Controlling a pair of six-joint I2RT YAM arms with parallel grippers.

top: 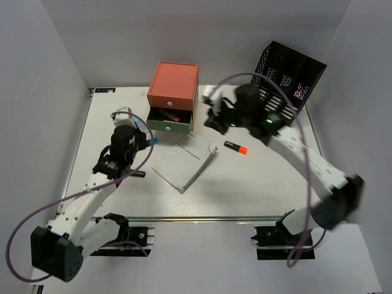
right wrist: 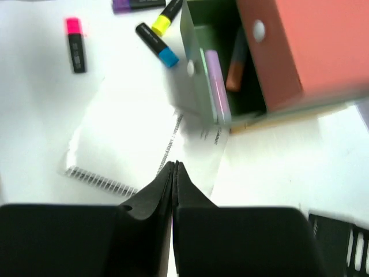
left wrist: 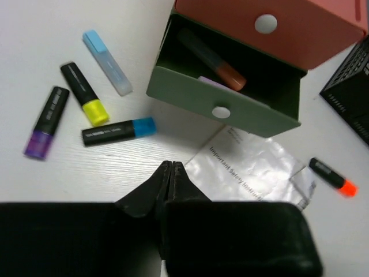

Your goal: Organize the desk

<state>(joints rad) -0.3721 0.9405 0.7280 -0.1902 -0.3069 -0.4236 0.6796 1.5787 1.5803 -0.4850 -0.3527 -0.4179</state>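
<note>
Green drawer (left wrist: 222,109) holds orange marker (left wrist: 213,60) and lilac marker (right wrist: 216,86); left fingers (left wrist: 153,189), right fingers (right wrist: 153,193) closed.

The workspace is enclosed on three sides by smooth, unmarked pale grey panels: a back wall panel (top: 202,30), a left wall panel (top: 37,122) and a right wall panel (top: 364,92), which are joined at two vertical corners. Between them is set the large flat white rectangular desk (top: 257,190), edged along its near side by a silver metal rail (top: 208,218). Everything is lit evenly by soft white light, and only faint shadows are cast.
</note>
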